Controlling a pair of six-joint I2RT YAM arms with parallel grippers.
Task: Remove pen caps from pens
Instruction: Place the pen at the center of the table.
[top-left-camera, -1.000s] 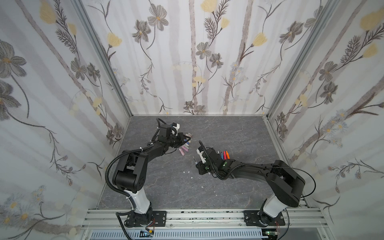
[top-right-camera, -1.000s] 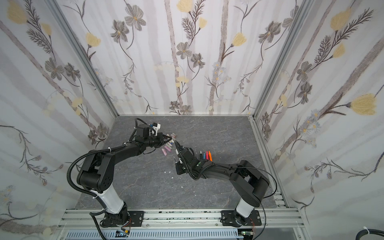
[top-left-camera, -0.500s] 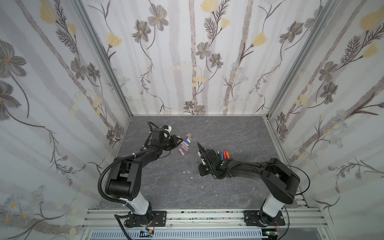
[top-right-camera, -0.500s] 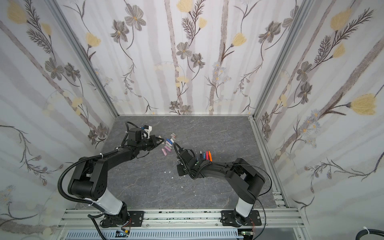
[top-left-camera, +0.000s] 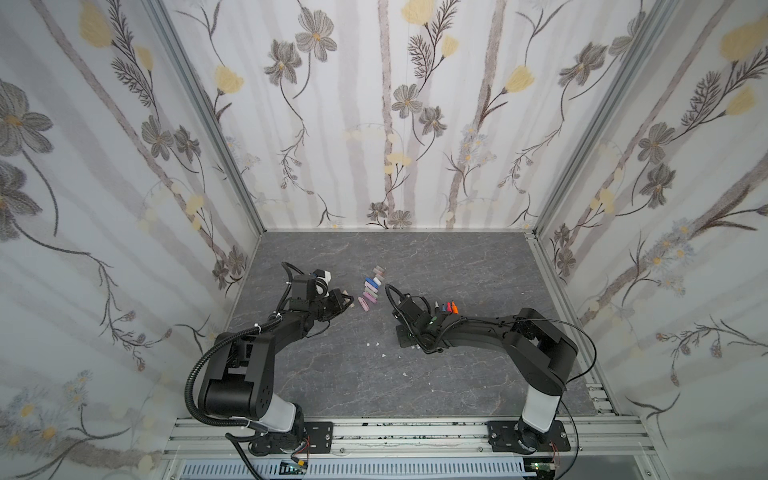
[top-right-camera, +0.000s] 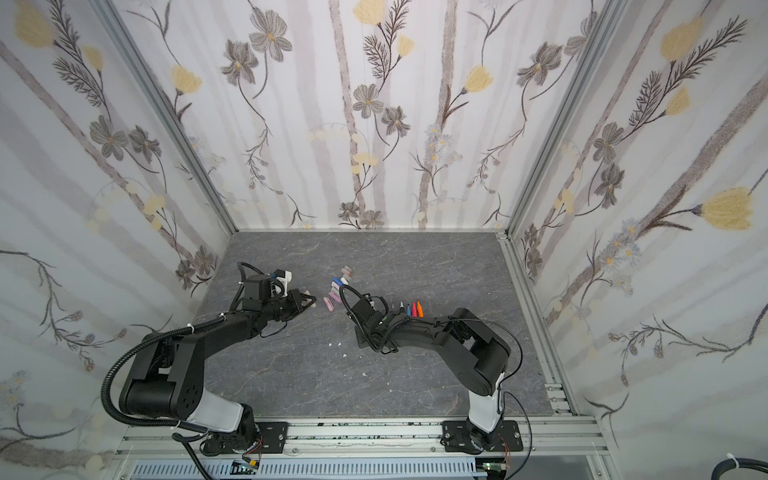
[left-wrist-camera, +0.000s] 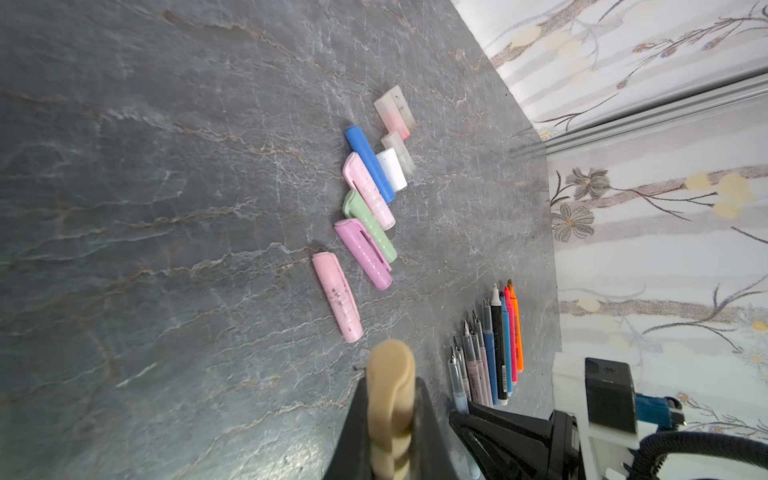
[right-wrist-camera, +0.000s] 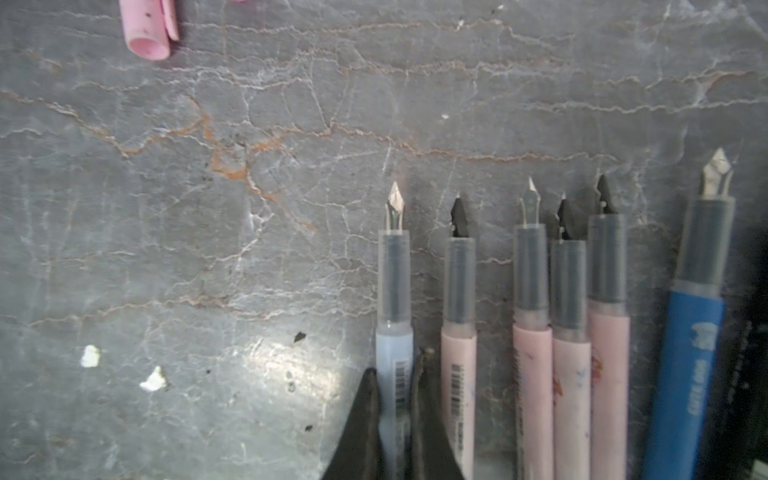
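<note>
Grey marbled desk (top-left-camera: 457, 257), floral walls: the short pastel plastic pen caps (left-wrist-camera: 368, 224) lie loose in a slanted row mid-desk, and the slim uncapped pens (left-wrist-camera: 496, 353) lie side by side near them. Your left pincer (left-wrist-camera: 390, 365) is closed, pads holding a beige pen cap, close to the caps. Your right pincer (right-wrist-camera: 395, 376) is clamped on the pale-blue pen (right-wrist-camera: 394, 345) at the end of the pen row.

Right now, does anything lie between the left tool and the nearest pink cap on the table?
Nothing visible does. In the left wrist view, only bare table separates the closed left tool from the pink cap just ahead of it. The pens lie off to one side, out of that path.
</note>
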